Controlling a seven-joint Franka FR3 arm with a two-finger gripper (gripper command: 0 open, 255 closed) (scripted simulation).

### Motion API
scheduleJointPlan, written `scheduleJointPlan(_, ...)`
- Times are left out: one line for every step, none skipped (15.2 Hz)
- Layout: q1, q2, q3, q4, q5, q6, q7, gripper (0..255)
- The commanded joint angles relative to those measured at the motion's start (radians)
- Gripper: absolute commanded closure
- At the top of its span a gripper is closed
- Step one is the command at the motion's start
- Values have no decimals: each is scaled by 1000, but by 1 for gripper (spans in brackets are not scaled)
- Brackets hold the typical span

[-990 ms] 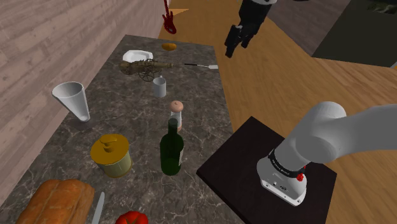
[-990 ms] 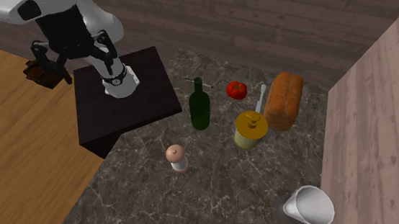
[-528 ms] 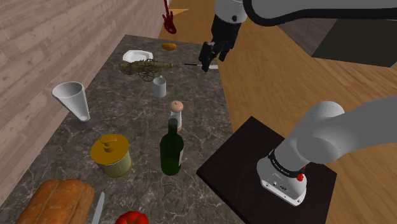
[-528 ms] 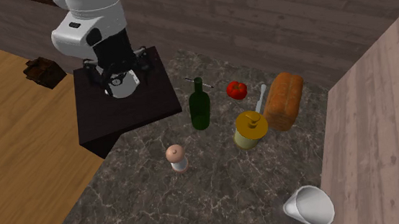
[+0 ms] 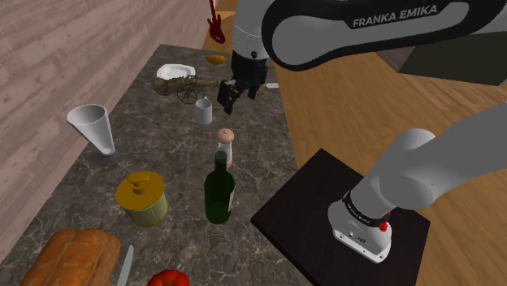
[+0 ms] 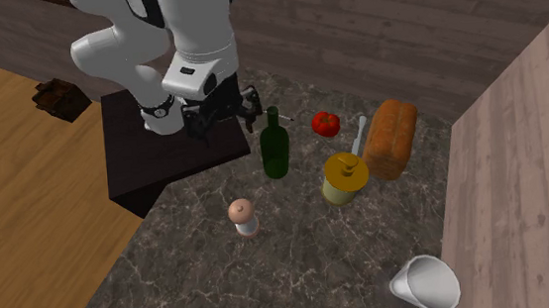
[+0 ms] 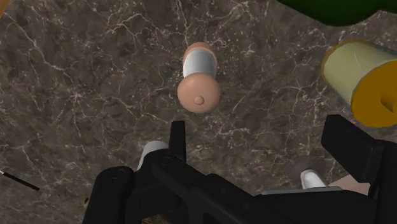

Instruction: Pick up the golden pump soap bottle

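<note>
1. The fingers [image 7: 177, 141] stand wide apart and hold nothing; bare counter [image 7: 76, 95] shows in the gap between them.
2. The gripper [image 5: 228, 97] points down over the far half of the counter [image 5: 154, 138]. It is just to the shoulder view's right of the small grey mug [image 5: 204, 110].
3. The soap bottle [image 5: 142, 197] is squat and yellow-gold, with a pump on top. It stands upright on the near part of the counter, to the shoulder view's left of the green bottle [image 5: 218, 188] and well apart from the gripper.
4. In the second exterior view the soap bottle [image 6: 345, 178] stands between the green bottle [image 6: 276, 146] and the bread [image 6: 393, 138], close to the bread. The tomato [image 6: 326, 124] lies farther off, and the gripper [image 6: 222, 117] hangs to that view's left of the green bottle.
5. The mill [image 5: 225, 146], pink-capped, stands just beyond the green bottle, between it and the gripper.
6. In the wrist view the mill [image 7: 199, 76] lies ahead of the gripper [image 7: 257, 133], nearer one finger. The soap bottle [image 7: 362, 79] lies out past the other finger, outside the gap.
7. A white funnel [image 5: 91, 126] stands at the counter's left edge in the shoulder view, and the dark stand [image 5: 341, 211] is at the near right.
</note>
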Motion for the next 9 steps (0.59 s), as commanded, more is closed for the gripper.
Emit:
scheduleJointPlan(5,59,34,26,-4,33,41,0)
scheduleJointPlan(7,90,49,38,-10,49,60,0)
scheduleJointPlan(9,121,65,52,-17,66,81,0)
scheduleJointPlan(10,154,80,67,-25,81,102,0)
scheduleJointPlan(12,187,95,83,-36,96,123,0)
scheduleJointPlan(14,220,109,101,-48,110,145,0)
scheduleJointPlan(16,255,123,119,-62,123,168,0)
scheduleJointPlan(19,290,136,139,-77,135,192,0)
scheduleJointPlan(23,326,149,160,-95,145,216,0)
